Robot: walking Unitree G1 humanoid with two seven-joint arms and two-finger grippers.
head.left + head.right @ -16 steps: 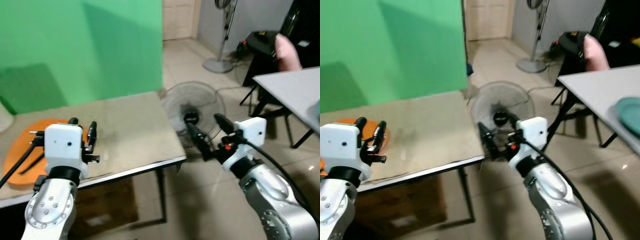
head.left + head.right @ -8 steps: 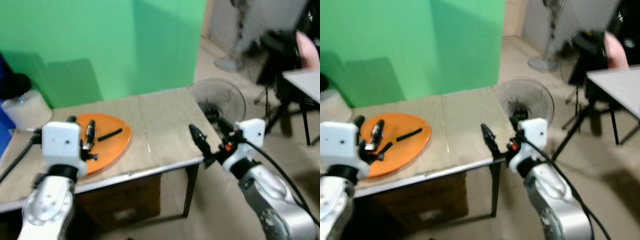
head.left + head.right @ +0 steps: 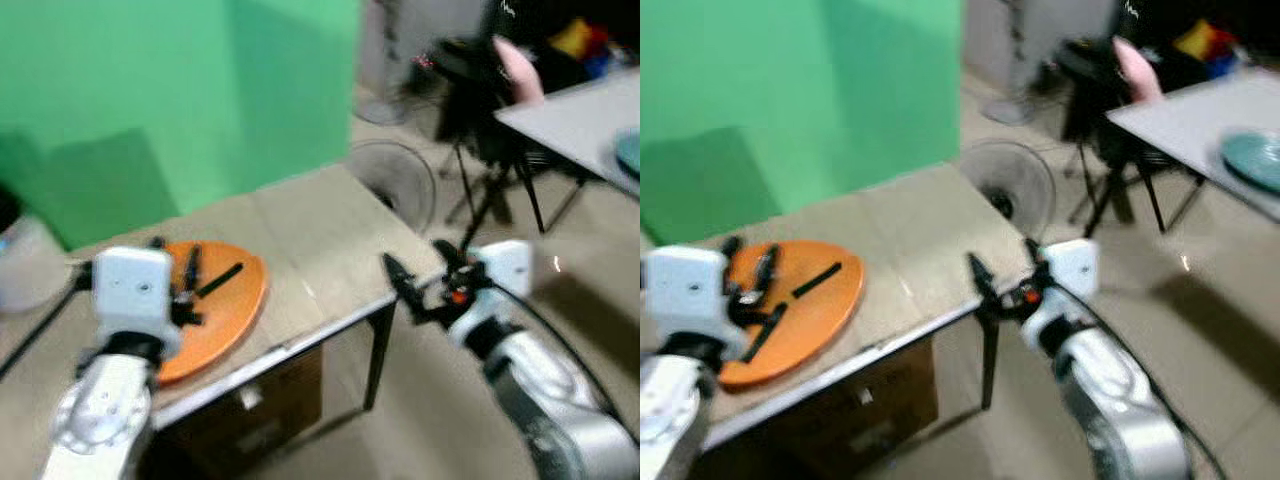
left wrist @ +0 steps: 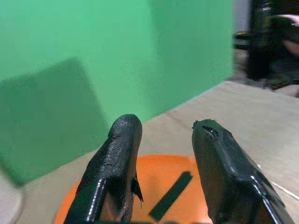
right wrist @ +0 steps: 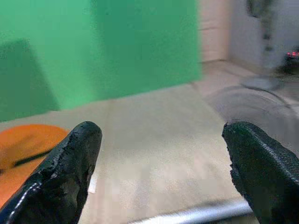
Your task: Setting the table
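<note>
The head views are blurred. A beige worktop (image 3: 310, 230) stands in front of a green screen (image 3: 170, 90). On it, toward 9 o'clock in the scene, lies a round orange plate (image 3: 225, 300) carrying two thin black strips (image 3: 218, 280) that lie flat near the plate's middle. The left gripper (image 3: 175, 285) hangs over the plate's near side, its two black fingers (image 4: 114, 163) set a little apart with nothing between them; the wrist view looks past them at the orange plate (image 4: 161, 179) and a black strip (image 4: 170, 196). The right gripper (image 3: 415, 285) is held at the worktop's corner, toward 3 o'clock from the plate and well apart from it, jaws spread wide and empty, its fingers (image 5: 70, 168) framing bare worktop with the plate's edge (image 5: 23, 140) at one side. Beyond the worktop's far corner a floor fan (image 3: 395, 185) rests on the tiled floor (image 3: 560, 250). At 1 o'clock stands a second grey table (image 3: 1200, 115) with a teal dish (image 3: 1252, 158) on it, and a pale pink shape, too blurred to make out, behind.
</note>
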